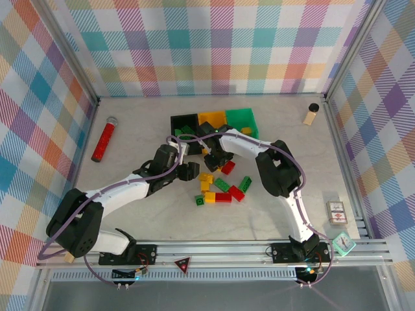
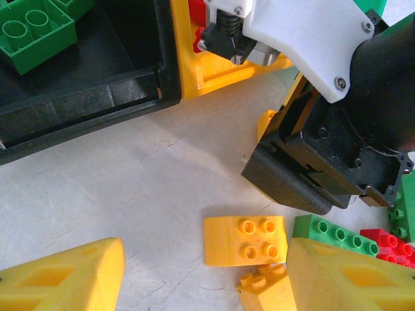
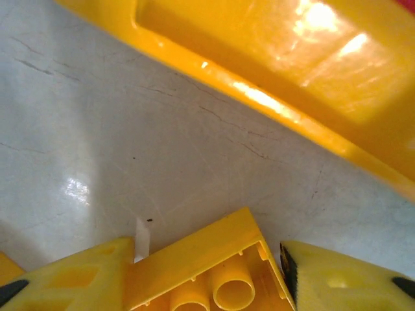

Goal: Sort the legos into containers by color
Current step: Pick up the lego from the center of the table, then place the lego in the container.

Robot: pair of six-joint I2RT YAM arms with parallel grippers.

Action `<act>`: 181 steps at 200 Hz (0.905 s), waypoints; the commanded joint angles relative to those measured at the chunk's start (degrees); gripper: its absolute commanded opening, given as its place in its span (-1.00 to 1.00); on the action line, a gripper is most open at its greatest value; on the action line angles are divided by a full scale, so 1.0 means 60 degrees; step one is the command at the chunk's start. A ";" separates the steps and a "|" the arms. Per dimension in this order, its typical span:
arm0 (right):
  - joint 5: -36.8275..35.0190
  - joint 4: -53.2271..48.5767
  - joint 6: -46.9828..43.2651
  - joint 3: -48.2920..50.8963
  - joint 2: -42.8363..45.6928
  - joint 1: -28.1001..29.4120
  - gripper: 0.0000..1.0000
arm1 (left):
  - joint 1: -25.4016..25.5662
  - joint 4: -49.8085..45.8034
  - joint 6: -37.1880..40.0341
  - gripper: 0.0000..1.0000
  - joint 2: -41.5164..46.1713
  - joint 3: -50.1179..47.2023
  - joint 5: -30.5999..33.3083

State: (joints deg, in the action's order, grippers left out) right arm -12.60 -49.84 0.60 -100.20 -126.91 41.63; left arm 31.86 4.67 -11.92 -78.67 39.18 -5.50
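From the top camera, the black bin (image 1: 182, 120), yellow bin (image 1: 210, 117) and green bin (image 1: 241, 118) stand in a row at upper centre. The legos (image 1: 220, 184) are heaped just below them, which keeps each trip short. My left gripper (image 1: 190, 170) and right gripper (image 1: 213, 157) both work the strip between heap and bins. A small box (image 1: 336, 212) at the right edge carries print too small for me to read.

In the left wrist view, my left gripper stands partly open and holds nothing. Its fingers hover short of a stud-up yellow brick (image 2: 244, 240) lying on the tabletop (image 2: 162, 175), and I judge that to be its next pick. At upper left a green brick (image 2: 29, 29) lies in the black bin.

In the right wrist view, the fingers flank an upturned yellow brick (image 3: 207, 272) with its hollow underside towards the lens. It sits just below the yellow bin's wall, but I judge it belongs in the green bin. One finger touches the brick and a thin dark gap shows at the other, so I cannot tell whether it is clamped. No lettering is legible here.
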 commanded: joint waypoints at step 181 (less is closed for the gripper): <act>-0.0075 0.2076 0.2589 0.0495 0.2063 -0.2285 -0.21 | 0.0096 0.0082 0.0054 0.34 -0.0026 0.0179 -0.0100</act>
State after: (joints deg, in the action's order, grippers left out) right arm -12.25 -39.83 11.49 -94.52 -112.81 29.87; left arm 31.86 4.67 -11.94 -78.67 39.18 -5.50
